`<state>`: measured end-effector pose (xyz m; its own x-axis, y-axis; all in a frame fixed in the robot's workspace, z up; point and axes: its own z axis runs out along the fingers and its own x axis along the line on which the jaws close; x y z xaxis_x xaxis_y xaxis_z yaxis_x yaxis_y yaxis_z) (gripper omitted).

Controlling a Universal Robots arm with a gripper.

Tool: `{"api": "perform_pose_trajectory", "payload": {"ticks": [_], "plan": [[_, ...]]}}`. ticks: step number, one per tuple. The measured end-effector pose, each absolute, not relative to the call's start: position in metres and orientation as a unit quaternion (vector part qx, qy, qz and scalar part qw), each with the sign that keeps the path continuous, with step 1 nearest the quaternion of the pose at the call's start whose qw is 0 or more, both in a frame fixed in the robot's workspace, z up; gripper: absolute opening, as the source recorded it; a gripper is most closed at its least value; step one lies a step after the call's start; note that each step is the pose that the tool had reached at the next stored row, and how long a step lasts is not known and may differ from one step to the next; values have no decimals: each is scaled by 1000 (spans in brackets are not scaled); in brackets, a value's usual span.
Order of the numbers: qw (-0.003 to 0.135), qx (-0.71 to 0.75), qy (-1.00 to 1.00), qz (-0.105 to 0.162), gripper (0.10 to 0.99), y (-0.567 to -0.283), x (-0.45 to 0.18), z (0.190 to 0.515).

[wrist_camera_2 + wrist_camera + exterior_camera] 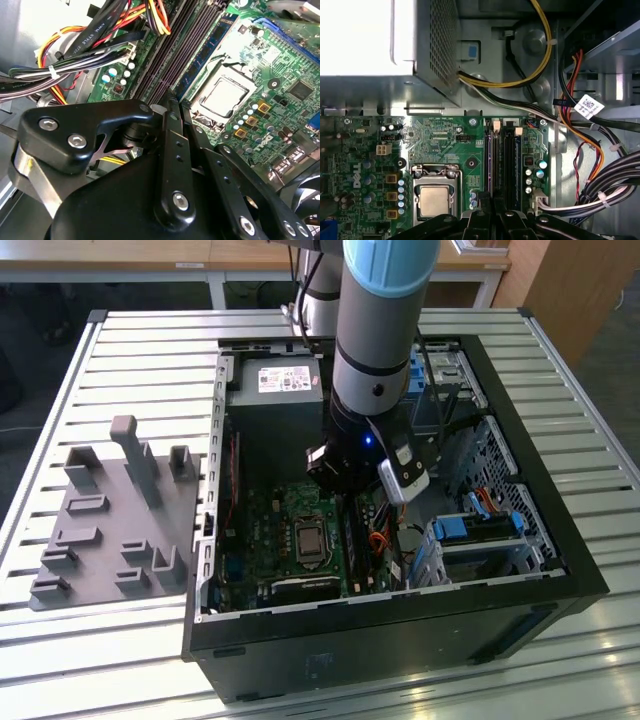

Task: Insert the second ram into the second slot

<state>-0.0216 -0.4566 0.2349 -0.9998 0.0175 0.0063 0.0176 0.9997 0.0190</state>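
My gripper [347,483] hangs inside the open computer case [560,570], low over the motherboard. In the second wrist view its black fingers meet at the tips, so the gripper [171,102] is shut with nothing visible between them, just above one end of the dark ram slots [182,50]. A dark-blue ram stick [214,46] sits in the slot nearest the processor socket [222,96]. Whether that stick is the second ram, I cannot tell. In the first wrist view the ram slots [504,160] run out from the gripper [495,216], with white latches at their far end.
A grey power-supply box [280,390] stands at the back of the case. Bundled cables [90,55] lie right beside the slots. Blue drive-bay clips [470,530] are at the exterior view's right. A grey fixture plate [110,530] lies outside the case on the slatted table.
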Motion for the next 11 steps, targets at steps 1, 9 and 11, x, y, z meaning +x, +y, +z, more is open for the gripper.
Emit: {"api": "perform_pose_trajectory", "payload": {"ticks": [1,9,11], "plan": [[3,-9,-1000,-10,137,-457,-22,235],[6,-12,-1000,-10,137,-462,-19,232],[6,-14,-1000,-10,137,-462,-19,231]]}}
